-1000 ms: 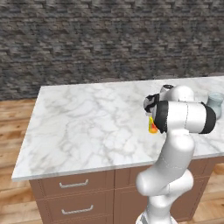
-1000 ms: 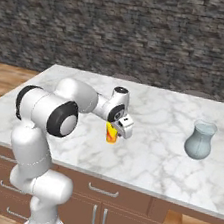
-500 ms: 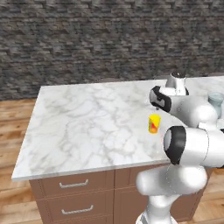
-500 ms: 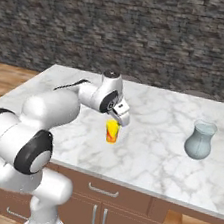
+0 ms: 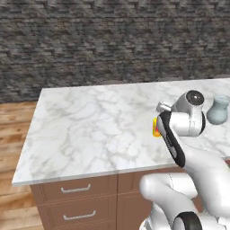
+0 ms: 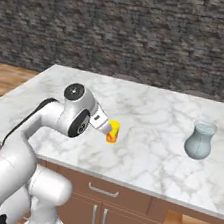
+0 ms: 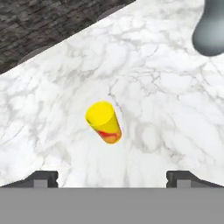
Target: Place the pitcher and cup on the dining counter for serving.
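standing free, cup (image 7: 104, 122) (jaws apart)

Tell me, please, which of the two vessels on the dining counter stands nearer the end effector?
The cup, small and yellow with an orange-red tint low down, stands just ahead of the open end effector. The pale blue-grey pitcher stands well off to the side.

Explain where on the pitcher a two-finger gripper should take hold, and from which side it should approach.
Grip the pitcher at its narrow neck, just under the flared rim, coming in level from the side. It stands upright on the dining counter, apart from the cup. The belly looks too round and wide for the fingers; the rim would likely stop the neck slipping.
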Tool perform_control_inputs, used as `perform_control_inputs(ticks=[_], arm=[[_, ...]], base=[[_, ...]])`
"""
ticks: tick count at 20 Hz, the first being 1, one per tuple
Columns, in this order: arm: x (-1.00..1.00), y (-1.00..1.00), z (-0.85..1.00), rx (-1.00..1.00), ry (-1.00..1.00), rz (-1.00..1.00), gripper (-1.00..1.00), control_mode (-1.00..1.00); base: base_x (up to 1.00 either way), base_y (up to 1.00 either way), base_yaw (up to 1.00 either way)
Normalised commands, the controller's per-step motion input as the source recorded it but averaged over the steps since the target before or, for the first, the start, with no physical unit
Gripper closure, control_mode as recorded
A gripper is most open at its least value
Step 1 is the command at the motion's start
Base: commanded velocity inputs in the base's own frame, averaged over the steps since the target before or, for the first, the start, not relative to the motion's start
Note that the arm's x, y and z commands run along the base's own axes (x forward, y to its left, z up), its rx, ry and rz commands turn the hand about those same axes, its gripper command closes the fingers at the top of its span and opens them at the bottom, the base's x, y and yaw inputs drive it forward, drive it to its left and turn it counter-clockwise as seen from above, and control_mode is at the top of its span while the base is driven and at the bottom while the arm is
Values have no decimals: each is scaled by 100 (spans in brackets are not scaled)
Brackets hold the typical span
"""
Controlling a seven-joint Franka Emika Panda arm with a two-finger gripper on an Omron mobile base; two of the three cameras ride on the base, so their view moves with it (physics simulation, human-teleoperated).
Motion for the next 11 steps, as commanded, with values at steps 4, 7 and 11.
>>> perform_control_inputs(ticks=[4, 7, 11], arm=[[-100, 52, 0, -10, -32, 5, -100, -100], [-100, 53, 29, -30, -61, 11, -100, -100], [-10, 2, 0, 0, -3, 0, -100, -100]], base=[[0, 0, 0], [0, 0, 0], [0, 0, 0]])
